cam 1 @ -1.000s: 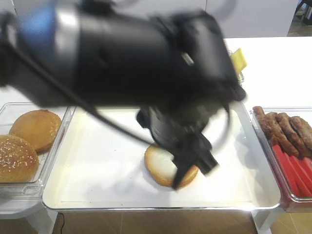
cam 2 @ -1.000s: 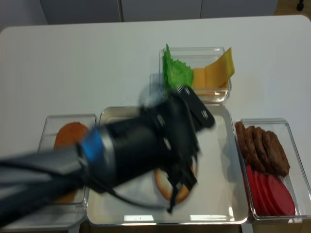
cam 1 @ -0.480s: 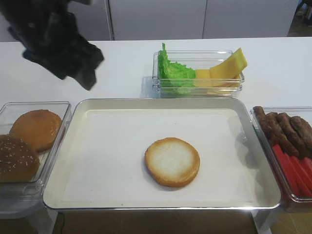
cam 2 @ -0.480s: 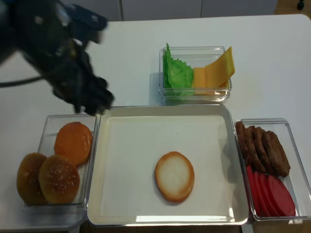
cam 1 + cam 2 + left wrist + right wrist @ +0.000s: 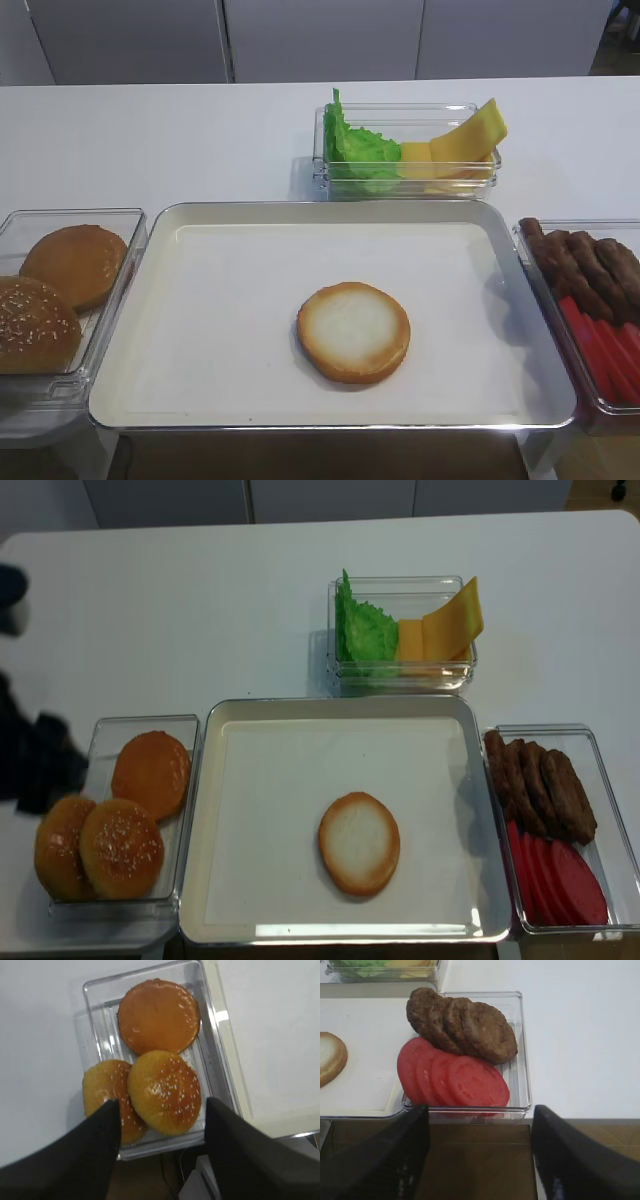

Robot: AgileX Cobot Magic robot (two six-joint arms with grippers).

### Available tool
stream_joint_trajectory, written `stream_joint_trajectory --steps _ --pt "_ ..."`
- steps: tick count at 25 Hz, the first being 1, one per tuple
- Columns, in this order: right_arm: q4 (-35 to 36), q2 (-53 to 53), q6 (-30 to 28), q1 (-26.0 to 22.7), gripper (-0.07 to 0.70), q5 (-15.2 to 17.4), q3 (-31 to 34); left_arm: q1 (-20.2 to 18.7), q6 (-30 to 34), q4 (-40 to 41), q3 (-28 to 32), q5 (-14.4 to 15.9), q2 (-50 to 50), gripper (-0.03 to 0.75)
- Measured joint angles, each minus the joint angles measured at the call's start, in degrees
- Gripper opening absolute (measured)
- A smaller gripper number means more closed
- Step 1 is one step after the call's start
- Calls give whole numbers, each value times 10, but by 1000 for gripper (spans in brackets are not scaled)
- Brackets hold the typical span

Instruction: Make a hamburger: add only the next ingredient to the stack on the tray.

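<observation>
The round golden-brown bun bottom half [image 5: 353,331] lies cut face up mid cream-white silver-rimmed tray [image 5: 300,415], well apart from every rim. Left gripper [image 5: 162,1152] and right gripper [image 5: 479,1160] fingers spread, holding nothing.

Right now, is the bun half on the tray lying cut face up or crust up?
Cut face up. The bun half lies flat on the tray, showing its pale toasted face ringed by a brown rim, with nothing on top.

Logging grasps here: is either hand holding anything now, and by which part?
Nothing is held. The left hand hovers open over the seeded buns; the right hand is open near the tomato slices.
</observation>
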Motion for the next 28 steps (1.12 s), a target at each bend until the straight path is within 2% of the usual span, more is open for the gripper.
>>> stream_joint_trajectory --steps 7,18,22,28 --pt "0 0 1 0 494 0 0 0 -29 -12 94 21 -201 398" --pt "0 0 1 0 495 0 0 0 -30 -34 209 30 -480 398" --pt "0 0 1 0 495 0 0 0 -30 -35 246 33 -551 398" --pt "0 0 1 0 495 0 0 0 -30 -35 289 35 -561 398"
